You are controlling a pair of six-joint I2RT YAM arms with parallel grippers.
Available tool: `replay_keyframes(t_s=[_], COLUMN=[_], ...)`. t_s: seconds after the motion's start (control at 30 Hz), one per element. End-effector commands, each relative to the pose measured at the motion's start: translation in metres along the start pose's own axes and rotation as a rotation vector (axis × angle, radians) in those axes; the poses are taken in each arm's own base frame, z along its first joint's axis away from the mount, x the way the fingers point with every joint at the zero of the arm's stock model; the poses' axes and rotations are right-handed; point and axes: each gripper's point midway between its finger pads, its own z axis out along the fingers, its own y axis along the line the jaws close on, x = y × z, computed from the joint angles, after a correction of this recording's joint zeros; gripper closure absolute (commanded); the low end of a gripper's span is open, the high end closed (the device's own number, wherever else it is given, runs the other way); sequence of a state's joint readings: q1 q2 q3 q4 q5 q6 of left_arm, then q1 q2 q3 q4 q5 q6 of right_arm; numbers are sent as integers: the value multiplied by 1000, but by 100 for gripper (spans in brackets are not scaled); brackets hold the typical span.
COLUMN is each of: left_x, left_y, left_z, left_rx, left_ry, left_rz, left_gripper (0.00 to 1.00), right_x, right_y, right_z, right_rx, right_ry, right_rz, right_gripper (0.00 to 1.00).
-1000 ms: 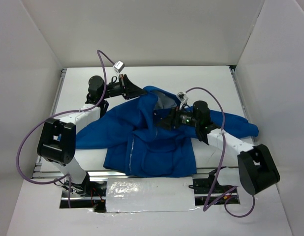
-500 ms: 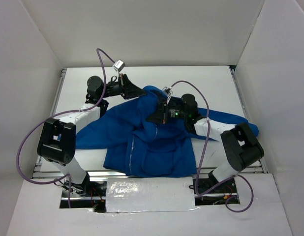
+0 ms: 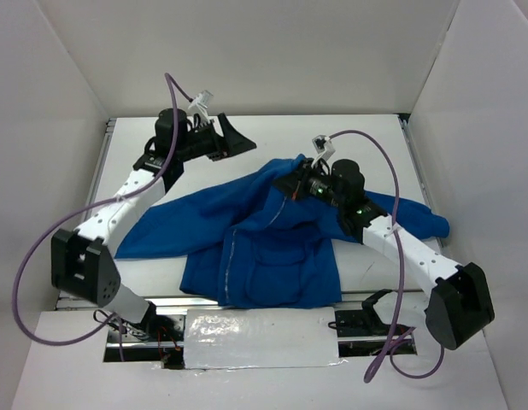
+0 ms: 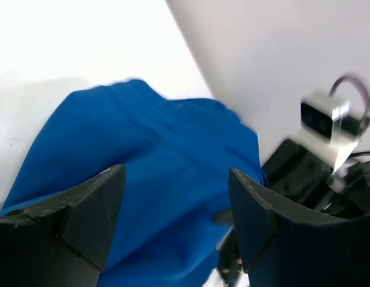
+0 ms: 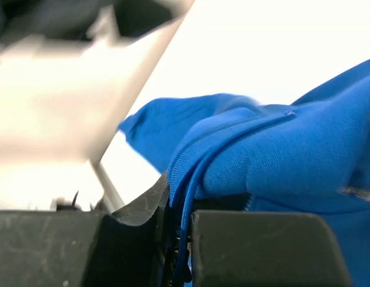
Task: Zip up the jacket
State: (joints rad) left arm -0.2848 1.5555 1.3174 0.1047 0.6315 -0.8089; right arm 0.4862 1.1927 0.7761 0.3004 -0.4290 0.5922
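Across the middle of the white table I see the jacket spread out, its hem toward the arm bases, one sleeve trailing left and the other right, and its upper part gathered into a raised peak. At that peak my right gripper is clamped on a fold of the blue fabric, and the wrist view shows the folded edge pinched in the narrow slot between the two pads. My left gripper is over the back part of the table, near the middle, apart from the jacket, its fingers spread wide with nothing between them.
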Motion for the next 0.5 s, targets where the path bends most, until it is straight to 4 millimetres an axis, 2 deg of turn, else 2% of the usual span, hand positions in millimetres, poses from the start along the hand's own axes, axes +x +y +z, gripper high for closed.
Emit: replay_keyframes(t_s=[0.0,0.03,0.07,0.1,0.13,0.23,0.37,0.43,0.47], left_x=[16,27,28,49,57,96,129,140,143], left_y=[-12,-23,-46,-43,-67,-68,-49,-43,-33], left_z=[-23,-23,-27,-25,-24,-12,1,4,5], left_rx=[-226,-202,-117,-85,10,35,-1,-22,-59], left_ry=[-32,-23,-51,-12,-14,74,157,165,160], left_rz=[193,203,235,225,258,295,324,342,367], left_gripper=[19,20,22,22,22,24,34,34,34], right_x=[-45,-45,-50,-49,-50,-45,-42,-43,-41], right_y=[-10,-7,-1,-3,3,2,5,11,12], right_z=[-6,-6,-6,-7,-7,-6,-8,-11,-11], right_rx=[246,261,267,301,301,343,394,363,351], right_ry=[-145,-150,-162,-164,-170,-164,-188,-200,-200], right_rz=[65,72,75,85,86,115,151,159,163], right_gripper=[100,100,100,100,100,100,100,100,100])
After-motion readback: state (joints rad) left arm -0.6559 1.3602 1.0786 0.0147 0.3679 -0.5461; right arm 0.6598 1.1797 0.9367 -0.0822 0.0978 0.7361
